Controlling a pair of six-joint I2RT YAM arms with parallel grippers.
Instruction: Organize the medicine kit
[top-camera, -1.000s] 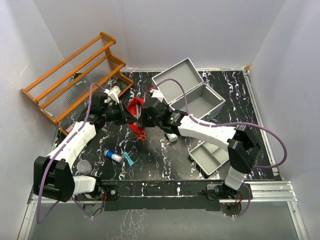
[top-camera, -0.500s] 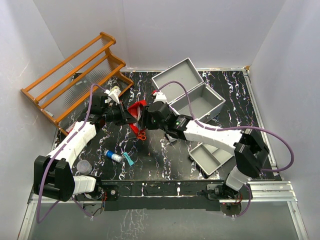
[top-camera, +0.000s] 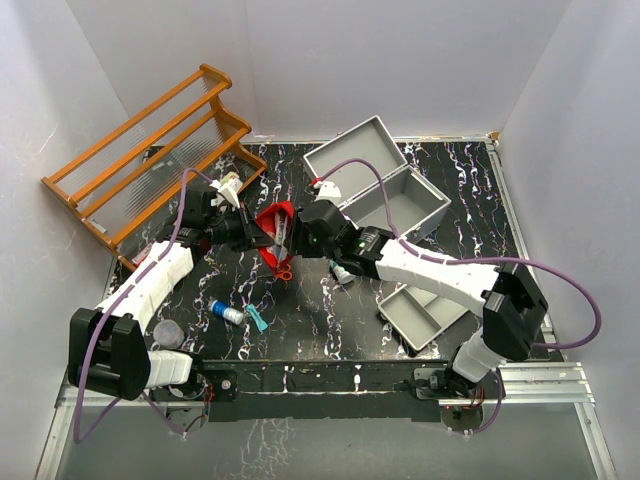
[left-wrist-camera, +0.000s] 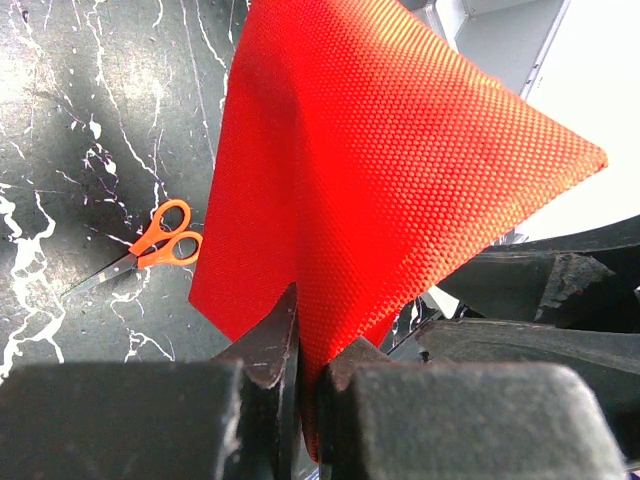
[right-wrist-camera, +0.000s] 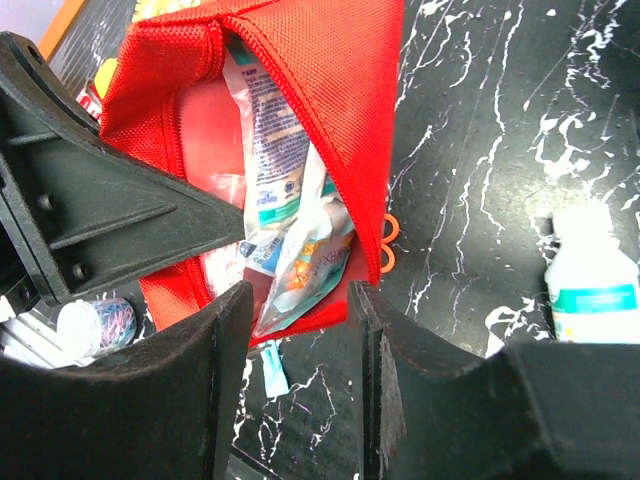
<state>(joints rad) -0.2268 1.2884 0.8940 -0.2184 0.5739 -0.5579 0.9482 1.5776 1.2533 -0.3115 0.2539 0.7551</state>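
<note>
Left gripper (left-wrist-camera: 300, 370): jaws together, clamped on the lower edge of the red pouch (left-wrist-camera: 400, 170), which hangs up and away from it, lifted off the table. Right gripper (right-wrist-camera: 300, 310): jaws apart, squared up to the pouch mouth. The lower ends of the sachets (right-wrist-camera: 285, 200) show just ahead of its fingertips, and nothing looks pinched. Just under the pouch, below both grippers, lie the orange scissors (left-wrist-camera: 150, 240). A white bottle (right-wrist-camera: 590, 280) lies to the right of the right gripper, apart from it. The kit (top-camera: 400, 205) sits beyond the right gripper, off to its right, lid open. A grey tray (top-camera: 420, 315) lies nearer the arm bases. Judged step: handling the sachets at the pouch mouth while the left gripper keeps it open; whether they are going in or coming out cannot be told. The next move calls for a steady left grip, and for the right jaws either to close on a sachet or to back straight out without snagging the zip edge.
</note>
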